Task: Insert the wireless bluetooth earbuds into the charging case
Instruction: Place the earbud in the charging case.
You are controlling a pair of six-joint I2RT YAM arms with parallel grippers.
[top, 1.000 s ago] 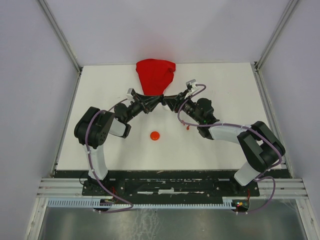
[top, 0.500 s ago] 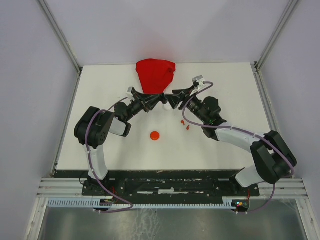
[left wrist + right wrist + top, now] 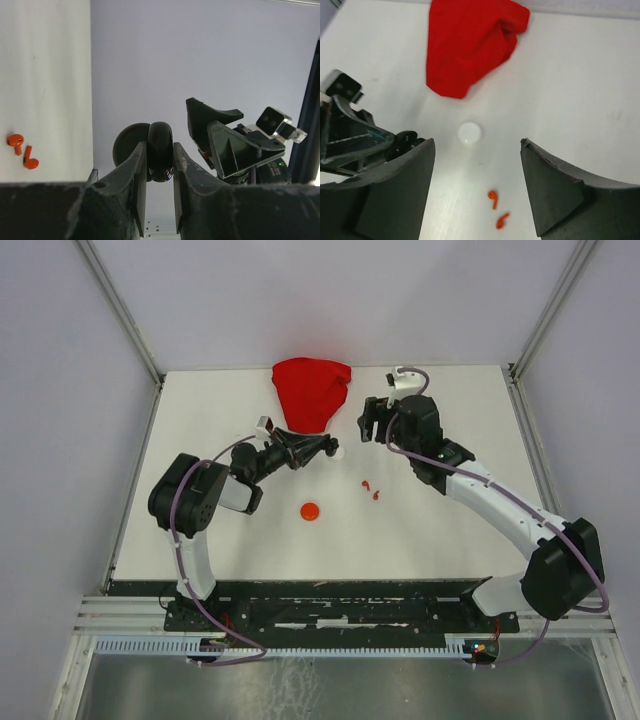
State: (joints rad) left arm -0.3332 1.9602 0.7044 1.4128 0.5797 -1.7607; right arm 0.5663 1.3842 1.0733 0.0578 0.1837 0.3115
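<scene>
At centre-left of the top view, the left gripper (image 3: pixel 159 150) clamps a black round case (image 3: pixel 160 131) edge-on. Just right of centre, two red earbuds (image 3: pixel 493 197) lie loose on the table (image 3: pixel 450 530), near a white disc (image 3: pixel 469 133). At upper right, the right gripper (image 3: pixel 372 420) hangs spread and empty. It should probably straddle one bud's stem squarely, then close gently.

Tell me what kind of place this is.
Probably a robotics lab test cell: a white table boxed in by panels on aluminium framing, with a left arm and a right arm bolted at its near edge.
</scene>
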